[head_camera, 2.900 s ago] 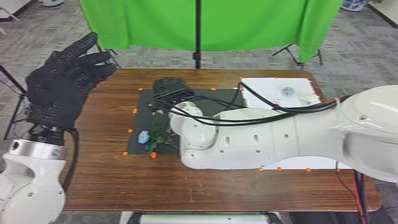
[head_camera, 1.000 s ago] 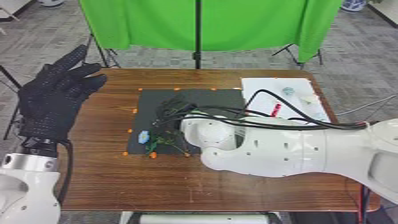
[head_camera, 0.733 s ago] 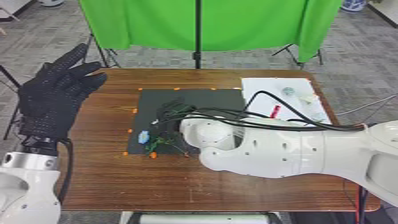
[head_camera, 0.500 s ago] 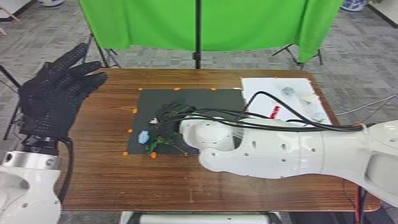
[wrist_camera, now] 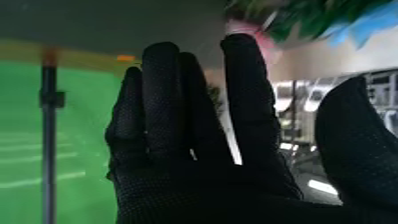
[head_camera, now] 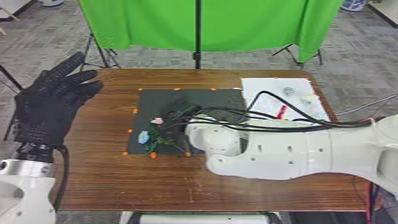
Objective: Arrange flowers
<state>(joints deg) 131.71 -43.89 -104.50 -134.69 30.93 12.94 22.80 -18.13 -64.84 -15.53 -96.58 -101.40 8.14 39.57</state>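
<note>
Right hand [head_camera: 182, 110] open and empty by the pink flower [head_camera: 157, 120]

The right hand is over the dark mat [head_camera: 164, 97] on the desk [head_camera: 222, 192], wide open, its fingers [wrist_camera: 163, 100] straight and its thumb [wrist_camera: 351, 140] standing well apart from them. It has hold of nothing. In the right wrist view the pink flower shows just behind a fingertip; whether they touch, I cannot tell.

The pink flower is toward the mat's left edge. Nearer the desk's near edge is the blue flower [head_camera: 144, 137], close to the mat's near left corner, with green leaves and stems [head_camera: 154, 145] beside it. Orange marks [head_camera: 154, 155] run along the mat's edges.

Toward the desk's far right corner lies a white sheet [head_camera: 258, 85]. On it are a pale blue piece [head_camera: 288, 91] and a pale piece [head_camera: 309, 99]; what they are is too small to tell.

The left hand [head_camera: 49, 100] is raised by the desk's left edge, open, fingers nearly straight and pointing toward the far side. Past the desk's far edge, a green cloth [head_camera: 142, 30] hangs behind a black pole [head_camera: 198, 35].
</note>
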